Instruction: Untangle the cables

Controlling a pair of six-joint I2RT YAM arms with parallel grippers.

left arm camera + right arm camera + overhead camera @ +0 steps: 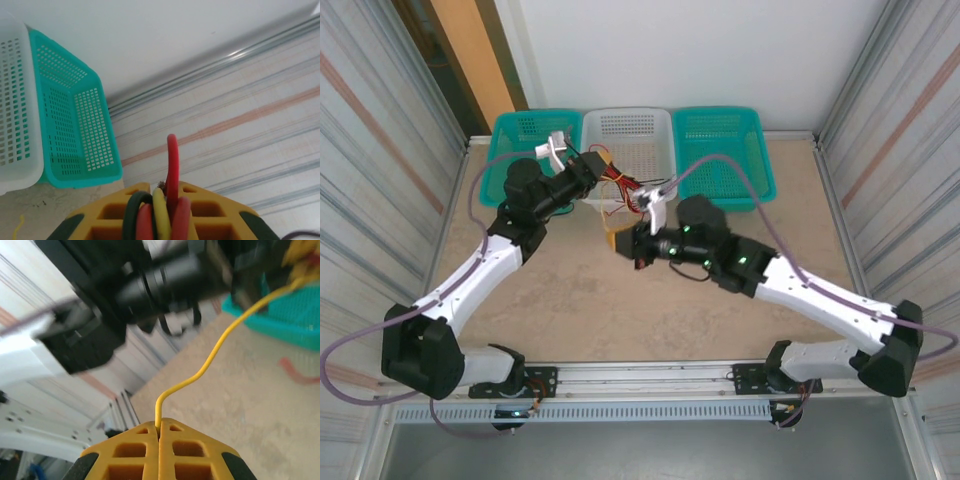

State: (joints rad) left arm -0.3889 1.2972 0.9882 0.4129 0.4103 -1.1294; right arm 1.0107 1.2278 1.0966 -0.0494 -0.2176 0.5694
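The cables (625, 190), thin red, black and yellow strands, hang in a tangle between my two grippers in front of the white basket (628, 135). My left gripper (598, 165) is shut on a bundle of them. In the left wrist view black, red and yellow strands (172, 165) sit pinched in the gripper (167, 192), and one red end sticks up. My right gripper (617, 243) is lower and nearer. In its wrist view it (159, 424) is shut on a single yellow cable (220, 347) that curves up and away to the right.
Three baskets stand along the back edge: teal (530, 128), white, teal (720, 150). A red strand (295, 371) of the bundle hangs in the air above the table. The left arm (150, 285) looms close above my right gripper.
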